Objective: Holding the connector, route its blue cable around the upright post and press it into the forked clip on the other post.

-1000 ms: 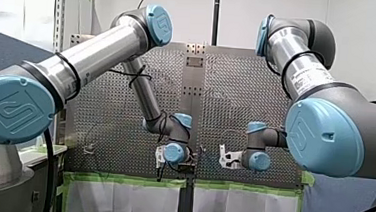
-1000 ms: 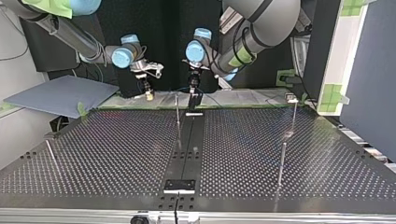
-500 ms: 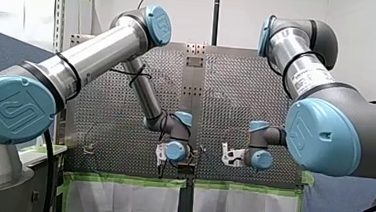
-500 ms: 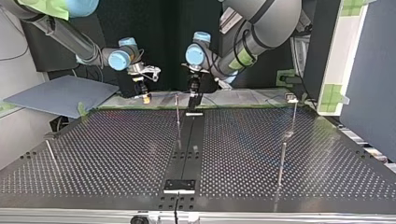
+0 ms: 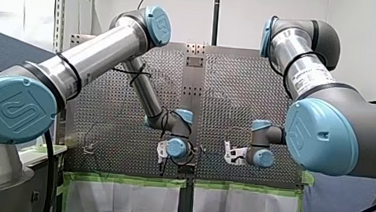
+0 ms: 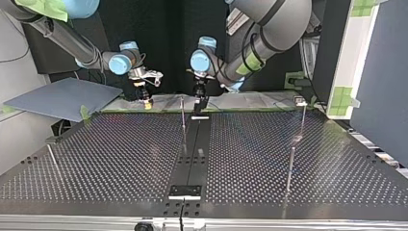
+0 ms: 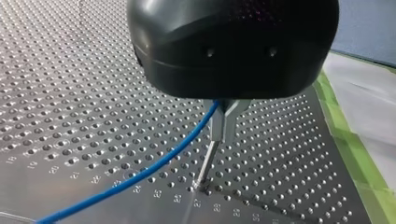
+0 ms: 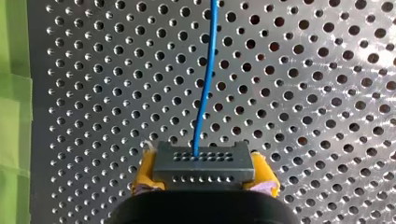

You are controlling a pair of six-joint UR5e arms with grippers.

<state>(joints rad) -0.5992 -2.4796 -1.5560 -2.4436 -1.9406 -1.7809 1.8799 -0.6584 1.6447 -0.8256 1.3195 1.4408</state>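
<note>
Two yellow pads (image 8: 145, 170) of my right pincer (image 6: 145, 99), at the top view's left, clamp the dark grey, hole-dotted connector (image 8: 203, 167). Its thin blue cable (image 8: 205, 79) crosses the tabletop (image 8: 303, 93) to my left pincer (image 7: 223, 128), which pinches it above a post (image 7: 205, 163).

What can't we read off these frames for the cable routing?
Forked clip: top view, a pale piece atop the far post, too small to show a fork.
Blue cable: right wrist view, cut off by the edge beyond the connector in my right claw.
Whether my left claw grips the cable: left wrist view, its black housing covers the contact.
Cable near the upright post: top view, too thin to trace.
</note>
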